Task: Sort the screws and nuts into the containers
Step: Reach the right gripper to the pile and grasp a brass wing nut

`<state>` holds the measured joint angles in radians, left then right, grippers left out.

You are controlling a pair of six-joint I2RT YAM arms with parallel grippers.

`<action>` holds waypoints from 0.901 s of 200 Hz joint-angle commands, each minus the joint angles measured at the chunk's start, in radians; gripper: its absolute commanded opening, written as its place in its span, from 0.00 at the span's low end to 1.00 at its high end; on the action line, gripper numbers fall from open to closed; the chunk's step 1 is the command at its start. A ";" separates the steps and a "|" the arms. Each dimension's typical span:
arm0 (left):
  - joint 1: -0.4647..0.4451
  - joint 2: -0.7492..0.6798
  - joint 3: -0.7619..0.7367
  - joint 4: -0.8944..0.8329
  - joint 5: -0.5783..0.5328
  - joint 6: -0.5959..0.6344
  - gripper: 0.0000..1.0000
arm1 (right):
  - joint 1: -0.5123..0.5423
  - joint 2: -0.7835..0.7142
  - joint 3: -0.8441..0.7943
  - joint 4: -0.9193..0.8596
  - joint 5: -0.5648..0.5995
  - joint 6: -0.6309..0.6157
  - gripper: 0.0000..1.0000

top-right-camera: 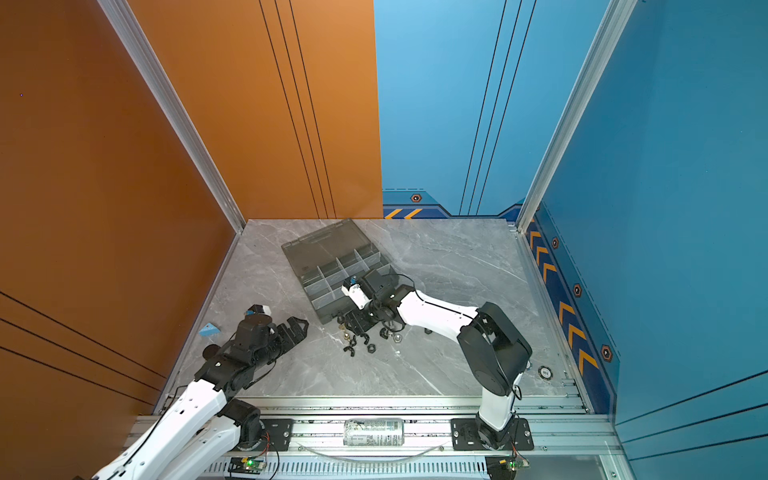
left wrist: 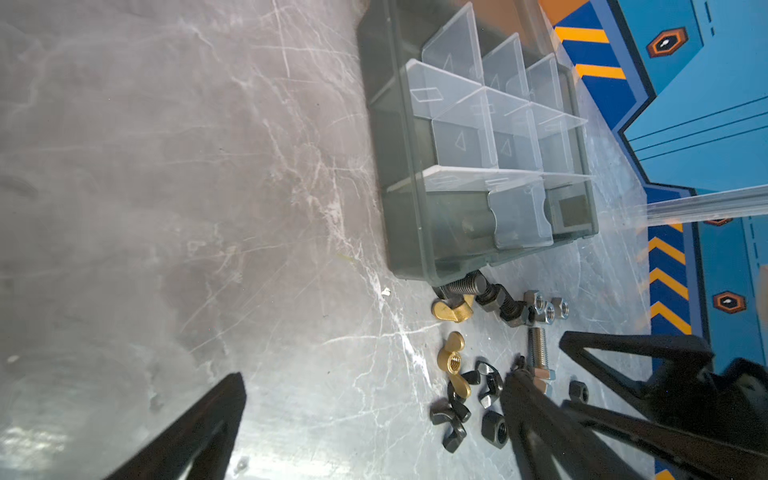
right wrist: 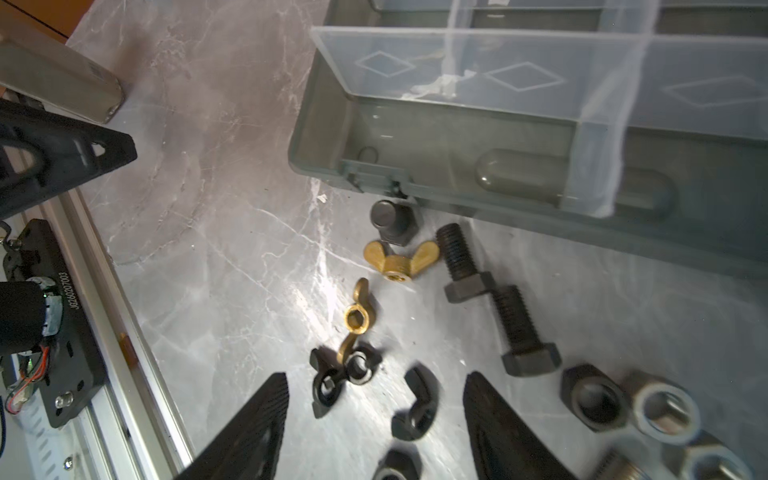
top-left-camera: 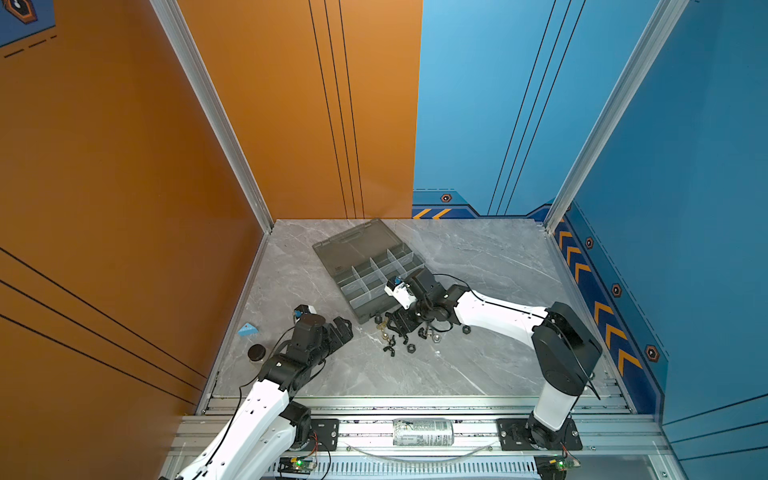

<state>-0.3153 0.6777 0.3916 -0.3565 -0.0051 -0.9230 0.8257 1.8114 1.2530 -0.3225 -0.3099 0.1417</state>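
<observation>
The containers (top-left-camera: 365, 274) are compartments of a smoky-grey organizer box with its lid open, at the table's middle. In front of it lies a loose pile: black screws (right wrist: 457, 257), a silver screw (left wrist: 538, 345), black and silver hex nuts (right wrist: 594, 399) and brass wing nuts (right wrist: 401, 259). My right gripper (right wrist: 376, 376) is over the pile (top-left-camera: 399, 332), open, its fingers well above a black wing nut (right wrist: 417, 409) without touching it. My left gripper (top-left-camera: 343, 326) hovers left of the pile, open and empty (left wrist: 376, 372).
A round dark-capped jar (top-left-camera: 256, 353) and a blue wedge (top-left-camera: 248, 330) sit by the left wall. The box lid (top-left-camera: 353, 241) lies flat behind the compartments. A drink can (top-left-camera: 423, 432) rests on the front rail between the arm bases.
</observation>
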 commanded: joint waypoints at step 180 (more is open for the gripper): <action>0.048 0.092 -0.031 0.068 0.120 0.037 0.98 | 0.114 0.242 0.208 -0.188 0.161 0.055 0.37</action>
<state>-0.2756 0.7662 0.3759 -0.3031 0.1066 -0.9058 0.9371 2.0315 1.4384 -0.4633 -0.1871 0.1822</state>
